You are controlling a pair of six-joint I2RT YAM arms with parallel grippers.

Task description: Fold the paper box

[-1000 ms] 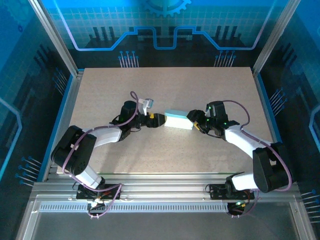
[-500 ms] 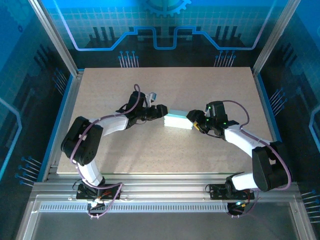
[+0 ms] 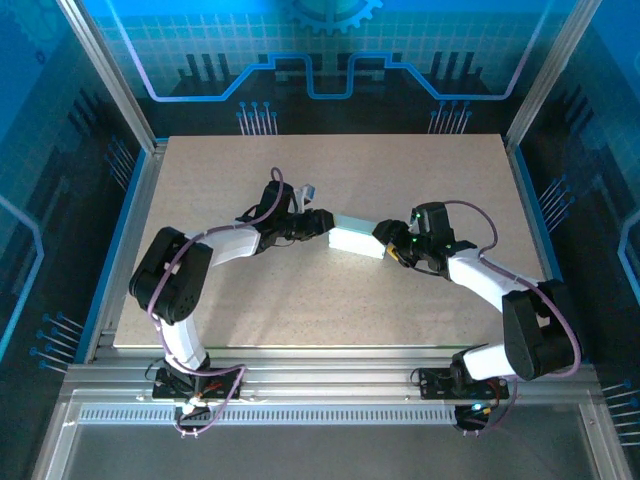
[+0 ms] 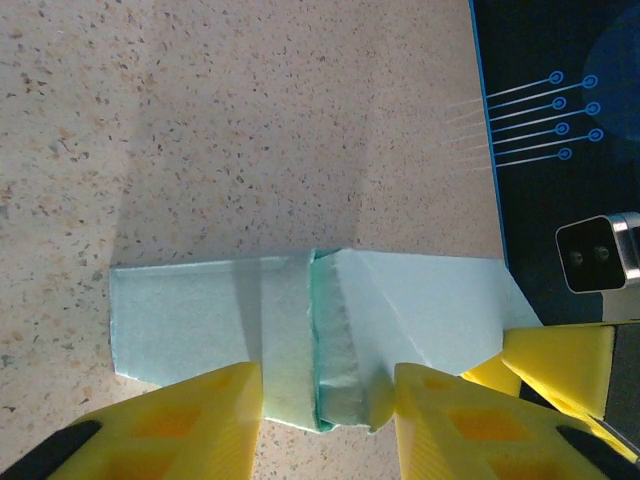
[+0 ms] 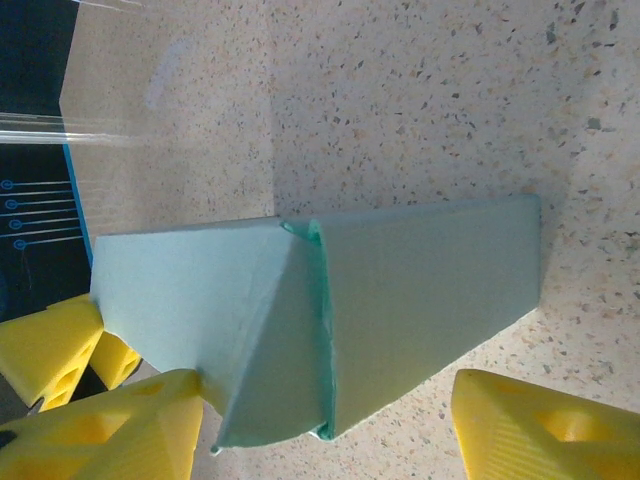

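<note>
Bracketing the paper box (image 3: 357,239) end to end.
Right hand (image 3: 383,234) released, straddling its right end; left hand (image 3: 324,223) tight about the left end, grip I cannot tell. It lies mid bench (image 3: 420,175), long axis running hand to hand.

Seen from above, both ends of the pale mint-blue cardboard paper box (image 3: 357,238) lie under the black left gripper (image 3: 322,224) and right gripper (image 3: 386,238), which are too small there to show how the jaws stand. In the left wrist view, the left gripper's yellow fingers (image 4: 180,425) are cut off by the bottom edge and cover the box's near edge, so contact cannot be judged. In the right wrist view, the right gripper's yellow fingers (image 5: 540,430) run off the bottom edge. One of them hides the box's lower corner, and whether they grip cannot be told.
</note>
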